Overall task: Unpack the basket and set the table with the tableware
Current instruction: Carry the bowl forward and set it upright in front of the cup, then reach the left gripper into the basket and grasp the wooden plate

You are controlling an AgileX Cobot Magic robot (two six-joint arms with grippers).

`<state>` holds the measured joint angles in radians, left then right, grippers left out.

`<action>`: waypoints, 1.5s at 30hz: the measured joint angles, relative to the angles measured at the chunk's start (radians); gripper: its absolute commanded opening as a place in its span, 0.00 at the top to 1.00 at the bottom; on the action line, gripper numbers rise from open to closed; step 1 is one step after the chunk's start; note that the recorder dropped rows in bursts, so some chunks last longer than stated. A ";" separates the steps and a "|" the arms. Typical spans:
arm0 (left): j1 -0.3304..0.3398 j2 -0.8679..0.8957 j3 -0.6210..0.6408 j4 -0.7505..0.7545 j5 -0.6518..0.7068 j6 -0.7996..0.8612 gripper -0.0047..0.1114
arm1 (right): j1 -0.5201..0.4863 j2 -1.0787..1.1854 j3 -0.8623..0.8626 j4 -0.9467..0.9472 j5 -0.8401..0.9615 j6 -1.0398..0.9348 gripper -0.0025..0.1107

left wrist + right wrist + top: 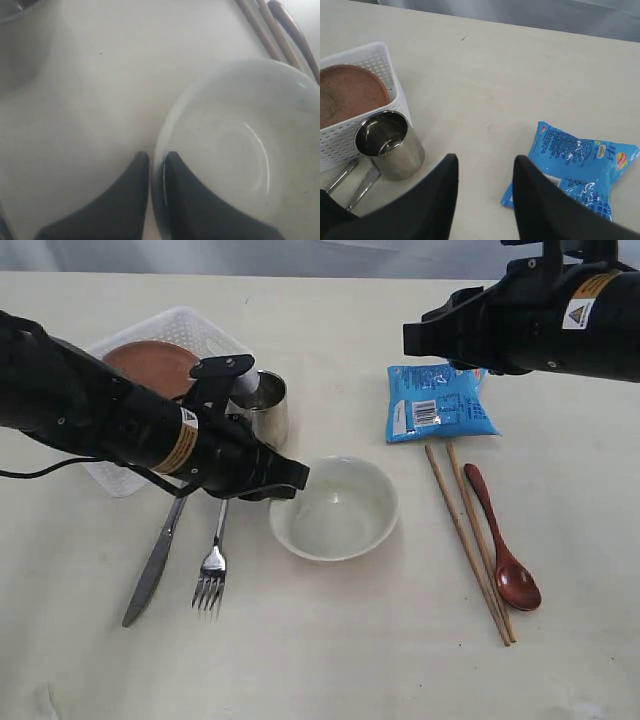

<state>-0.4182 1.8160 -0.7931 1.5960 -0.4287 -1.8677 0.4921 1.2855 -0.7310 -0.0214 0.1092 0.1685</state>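
The basket (215, 335) is white lattice, the bowl (340, 515) cream, the packet (440, 402) blue.

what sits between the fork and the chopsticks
The bowl sits between the fork and the chopsticks. Nothing else lies in that stretch. The exterior view shows it.

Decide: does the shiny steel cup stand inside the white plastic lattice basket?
No, the steel cup stands on the pale beige table, beside the white basket.
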 measured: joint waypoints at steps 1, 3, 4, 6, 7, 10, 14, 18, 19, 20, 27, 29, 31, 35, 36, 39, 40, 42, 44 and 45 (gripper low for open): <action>0.000 0.000 0.000 0.007 0.003 0.000 0.65 | 0.000 0.000 0.000 0.000 0.000 0.000 0.66; 0.000 -0.007 0.000 0.009 0.007 0.000 0.55 | 0.000 0.000 0.000 0.000 0.000 0.000 0.66; 0.000 -0.012 0.000 0.011 0.007 0.000 0.53 | 0.000 0.000 0.000 0.000 0.000 0.000 0.66; 0.000 -0.036 0.000 0.011 0.009 0.000 0.53 | 0.000 0.000 0.000 0.000 0.000 0.000 0.66; 0.000 -0.051 0.000 0.011 0.009 0.000 0.53 | 0.000 0.000 0.000 0.000 0.000 0.000 0.66; 0.002 -0.136 0.000 0.044 0.009 0.000 0.53 | 0.000 0.000 0.000 0.000 0.000 0.000 0.66; 0.023 -0.262 0.000 0.117 0.035 0.002 0.53 | 0.000 0.000 0.000 0.000 0.000 0.000 0.66; 0.058 -0.377 0.013 0.143 0.175 0.000 0.53 | 0.000 0.000 0.000 0.000 0.004 0.000 0.66; 0.075 -0.391 0.021 0.146 0.220 -0.003 0.53 | 0.000 -0.002 0.000 0.000 0.007 0.000 0.66; 0.096 -0.401 0.030 0.148 0.268 -0.006 0.53 | 0.000 -0.001 0.000 0.000 0.010 0.000 0.66; 0.338 -0.375 0.065 0.148 0.261 -0.033 0.53 | 0.000 -0.001 0.000 0.000 0.022 0.000 0.66; 0.400 -0.345 0.065 0.146 0.212 -0.035 0.53 | 0.000 -0.001 0.000 0.000 0.012 0.000 0.66; 0.439 -0.315 0.065 0.146 0.189 -0.040 0.53 | 0.000 -0.001 0.000 0.000 0.002 0.000 0.66; 0.476 -0.250 0.065 0.146 0.181 -0.044 0.53 | 0.000 -0.001 0.000 0.000 -0.002 0.000 0.66; 0.476 -0.233 0.065 0.146 0.181 -0.044 0.53 | 0.000 -0.001 0.000 0.000 -0.002 0.000 0.66; 0.476 -0.193 0.064 0.146 0.179 -0.044 0.53 | 0.000 -0.001 0.000 0.000 -0.002 0.000 0.66; 0.476 -0.184 0.062 0.148 0.176 -0.044 0.53 | 0.000 -0.001 0.000 0.000 -0.002 0.000 0.66; 0.476 -0.165 0.053 0.148 0.180 -0.042 0.53 | 0.000 -0.001 0.000 0.000 -0.002 0.000 0.66; 0.476 -0.156 0.047 0.148 0.190 -0.042 0.53 | 0.000 -0.001 0.000 0.000 -0.004 0.000 0.66; 0.476 -0.154 0.042 0.148 0.201 -0.042 0.53 | 0.000 -0.001 0.000 0.000 -0.004 0.000 0.66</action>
<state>0.0575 1.6624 -0.7511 1.7442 -0.2281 -1.9101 0.4921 1.2841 -0.7310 -0.0214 0.1055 0.1685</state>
